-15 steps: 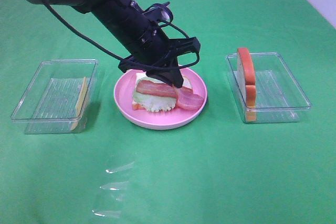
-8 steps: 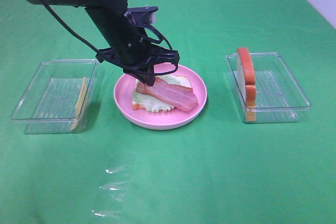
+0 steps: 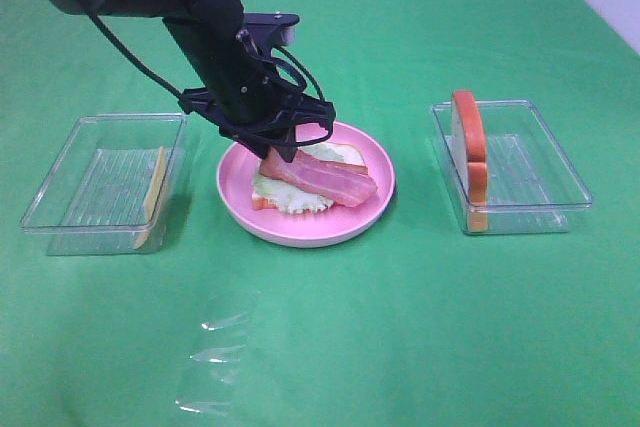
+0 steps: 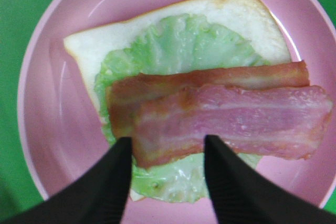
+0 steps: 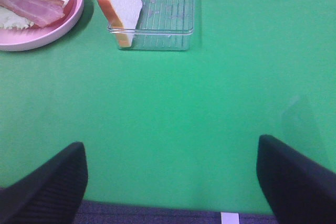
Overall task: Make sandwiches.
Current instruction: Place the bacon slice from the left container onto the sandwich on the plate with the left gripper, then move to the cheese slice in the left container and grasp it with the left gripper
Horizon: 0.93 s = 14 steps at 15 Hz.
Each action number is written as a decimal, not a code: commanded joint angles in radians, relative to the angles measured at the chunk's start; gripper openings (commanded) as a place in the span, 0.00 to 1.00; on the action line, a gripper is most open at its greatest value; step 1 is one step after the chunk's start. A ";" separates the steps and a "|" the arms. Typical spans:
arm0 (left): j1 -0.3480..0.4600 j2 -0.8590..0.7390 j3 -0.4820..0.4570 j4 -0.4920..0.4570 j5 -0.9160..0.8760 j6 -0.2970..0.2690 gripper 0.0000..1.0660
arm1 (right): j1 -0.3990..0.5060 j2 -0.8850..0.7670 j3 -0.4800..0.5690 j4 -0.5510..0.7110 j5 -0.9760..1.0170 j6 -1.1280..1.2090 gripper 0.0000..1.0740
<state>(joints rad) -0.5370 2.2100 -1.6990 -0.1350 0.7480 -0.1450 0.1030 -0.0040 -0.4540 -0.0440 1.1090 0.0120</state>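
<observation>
High view: left gripper (image 3: pixel 292 152) hangs low over the sandwich (image 3: pixel 285 197), which sits open-faced on the one plate (image 3: pixel 300 237). Two trays flank it: left tray (image 3: pixel 70 177) with one bread (image 3: pixel 156 182) slice leaning on its wall, right tray (image 3: pixel 540 172) with one spare slice (image 3: pixel 468 147) upright.

Left wrist: jaws parted, fingers (image 4: pixel 110 187) either side of the bacon (image 4: pixel 231 121) end, not pinching. That's two strips, overlapped, flat on one lettuce (image 4: pixel 184 40) leaf over one base slice (image 4: pixel 86 51). It all looks light and soft, the bacon floppy and likely to slide; best taken by an overhanging end.

Right wrist: right gripper (image 5: pixel 170 182) gaping, empty, over bare cloth (image 5: pixel 210 103), well apart from the plate
</observation>
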 commanded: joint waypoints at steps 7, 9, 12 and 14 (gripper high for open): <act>-0.002 -0.014 -0.203 0.071 0.268 -0.040 0.95 | -0.002 -0.028 -0.004 0.001 -0.005 -0.002 0.78; -0.002 -0.014 -0.370 0.104 0.437 -0.038 0.95 | -0.002 -0.028 -0.004 0.001 -0.005 -0.002 0.78; -0.002 -0.024 -0.480 0.135 0.561 -0.044 0.95 | -0.002 -0.028 -0.004 0.001 -0.005 -0.002 0.78; -0.002 -0.055 -0.479 0.129 0.571 -0.045 0.95 | -0.002 -0.028 -0.004 0.001 -0.005 -0.002 0.78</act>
<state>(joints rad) -0.5370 2.1660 -2.1750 0.0000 1.2090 -0.1810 0.1030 -0.0040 -0.4540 -0.0440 1.1090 0.0120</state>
